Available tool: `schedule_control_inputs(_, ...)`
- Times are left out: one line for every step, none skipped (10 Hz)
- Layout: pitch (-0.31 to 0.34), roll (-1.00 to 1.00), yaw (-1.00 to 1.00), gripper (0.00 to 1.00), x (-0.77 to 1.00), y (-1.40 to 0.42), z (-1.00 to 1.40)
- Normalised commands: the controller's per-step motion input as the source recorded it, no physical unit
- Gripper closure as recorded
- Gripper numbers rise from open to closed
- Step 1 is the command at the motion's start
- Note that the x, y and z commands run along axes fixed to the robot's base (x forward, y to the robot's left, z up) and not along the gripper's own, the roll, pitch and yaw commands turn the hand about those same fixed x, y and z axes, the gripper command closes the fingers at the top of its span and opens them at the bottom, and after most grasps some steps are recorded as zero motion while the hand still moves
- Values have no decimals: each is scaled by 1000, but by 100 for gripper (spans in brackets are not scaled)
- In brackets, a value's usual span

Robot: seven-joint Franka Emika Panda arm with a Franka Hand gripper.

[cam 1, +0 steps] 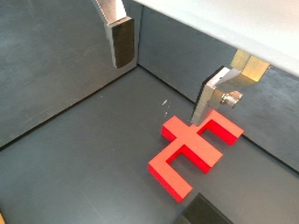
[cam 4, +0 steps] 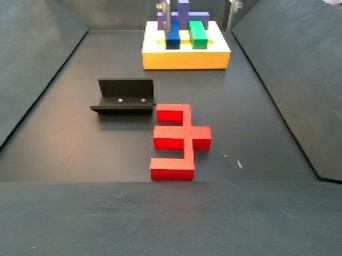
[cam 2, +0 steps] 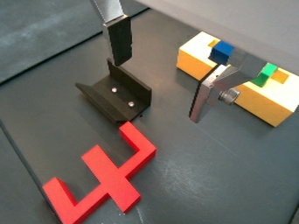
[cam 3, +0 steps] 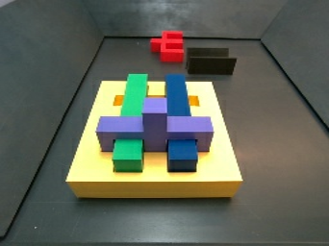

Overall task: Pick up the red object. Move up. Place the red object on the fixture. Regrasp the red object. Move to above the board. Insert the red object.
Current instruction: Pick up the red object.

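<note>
The red object (cam 4: 174, 140) lies flat on the dark floor, one end close to the fixture (cam 4: 124, 97). It also shows in both wrist views (cam 1: 191, 150) (cam 2: 103, 172) and far back in a side view (cam 3: 170, 42). The fixture is a dark L-shaped bracket (cam 2: 117, 96) (cam 3: 211, 62). The yellow board (cam 3: 90, 154) (cam 4: 187, 58) (cam 2: 246, 92) bears green, blue and purple blocks. My gripper (cam 1: 162, 92) (cam 2: 158, 89) is open and empty, held above the floor over the red object and the fixture. It does not show clearly in the side views.
The floor is a dark bin with raised walls (cam 3: 52, 86) on all sides. My gripper's pale body shows in front of the wall in a wrist view. A purple cross block (cam 3: 154, 125) sits across the green (cam 3: 134, 96) and blue (cam 3: 178, 96) bars on the board.
</note>
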Motion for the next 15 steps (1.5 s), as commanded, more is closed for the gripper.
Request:
schedule_control_inputs(0,-6,0,0,0,0,0)
schedule_control_inputs(6,-24,0,0,26,0,-97)
schedule_control_inputs(53,-93,-20,0,117,209,-303)
schedule_control_inputs(56,-123,-423,0,374,277,-451)
schedule_control_inputs(9,-120,-623,0,300,269,-577)
schedule_control_inputs(14,-109,-663,0,309,246,-609)
schedule_control_inputs(21,-100,-660,0,289,260,-620)
schedule_control_inputs(19,-114,-683,0,291,223,-623)
schedule_control_inputs(6,-171,-731,0,254,126,-600)
schedule_control_inputs(0,-201,-817,0,126,0,-431)
schedule_control_inputs(-74,-196,-863,0,3,0,-246)
schedule_control_inputs(-107,-209,-874,0,0,-26,-137)
schedule_control_inputs(-113,-211,-880,0,0,-40,-120)
schedule_control_inputs(-94,-240,-851,0,0,-11,-134)
schedule_control_inputs(-91,-230,-860,0,0,-17,-123)
